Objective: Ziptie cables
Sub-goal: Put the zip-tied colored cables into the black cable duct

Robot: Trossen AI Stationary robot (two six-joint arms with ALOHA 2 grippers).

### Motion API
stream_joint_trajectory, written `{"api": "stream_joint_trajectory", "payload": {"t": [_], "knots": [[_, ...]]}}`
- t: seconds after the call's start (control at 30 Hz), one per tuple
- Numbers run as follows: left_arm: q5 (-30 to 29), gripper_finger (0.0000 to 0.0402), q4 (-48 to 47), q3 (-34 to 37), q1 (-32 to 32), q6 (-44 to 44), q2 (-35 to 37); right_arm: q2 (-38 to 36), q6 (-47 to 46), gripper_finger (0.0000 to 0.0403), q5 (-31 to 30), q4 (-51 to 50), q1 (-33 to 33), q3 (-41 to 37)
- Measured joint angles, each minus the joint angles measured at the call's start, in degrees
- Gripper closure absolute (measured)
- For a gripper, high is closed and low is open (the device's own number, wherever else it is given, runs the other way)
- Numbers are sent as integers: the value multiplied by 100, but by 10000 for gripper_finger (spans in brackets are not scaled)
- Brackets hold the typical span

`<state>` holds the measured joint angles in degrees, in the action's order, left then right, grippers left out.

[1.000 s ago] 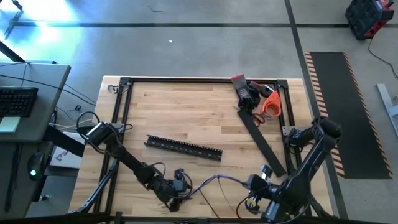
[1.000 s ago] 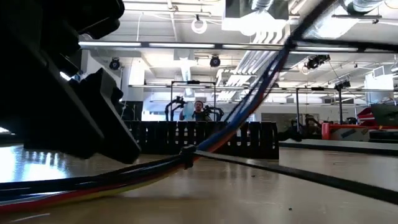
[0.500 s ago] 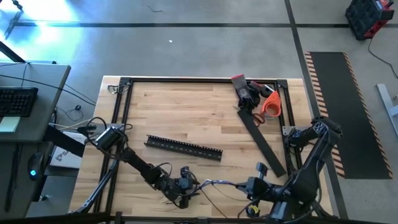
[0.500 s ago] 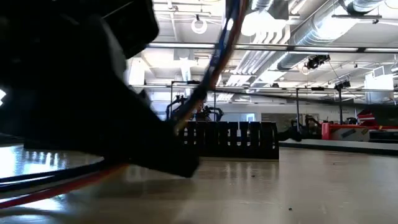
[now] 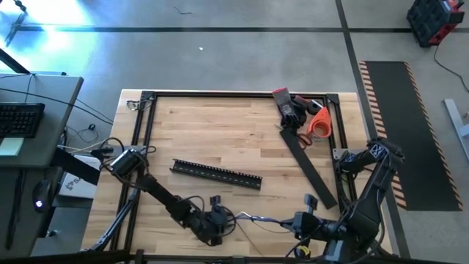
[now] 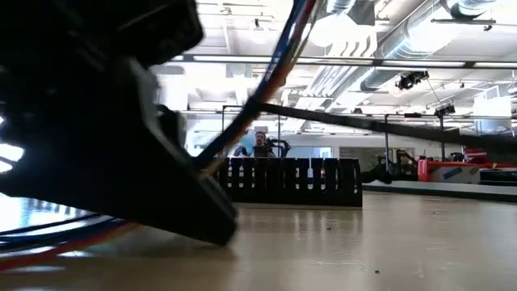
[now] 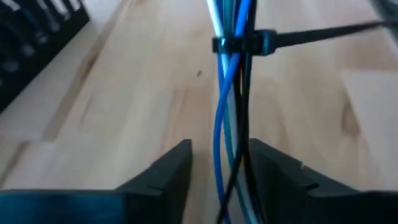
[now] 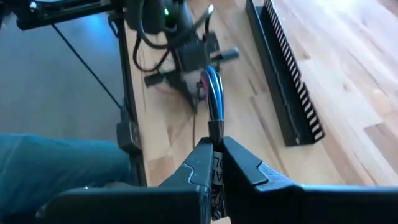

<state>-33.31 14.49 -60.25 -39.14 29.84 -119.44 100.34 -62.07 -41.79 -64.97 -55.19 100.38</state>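
Both grippers sit at the table's near edge, on the side of the black bar away from the scissors. The cables stretch between them, well clear of the bar. Left gripper has its fingers apart with the cables running through the gap, a ziptie cinched round the bundle just past the fingertips. Right gripper is pinched tight on the cables' other end.
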Motion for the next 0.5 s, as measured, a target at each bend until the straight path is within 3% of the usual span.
{"api": "stream_joint_trajectory", "payload": {"t": [0.23,0.37,0.5], "knots": [[-161,388,-1562,0,-110,289,428,9,-418,400,-13,-230,-287,0],[-178,392,-2521,-1,-271,437,847,31,-906,400,-10,-577,-395,0],[-89,400,-4056,-267,-438,662,1417,179,-1034,401,56,-789,-339,0]]}}
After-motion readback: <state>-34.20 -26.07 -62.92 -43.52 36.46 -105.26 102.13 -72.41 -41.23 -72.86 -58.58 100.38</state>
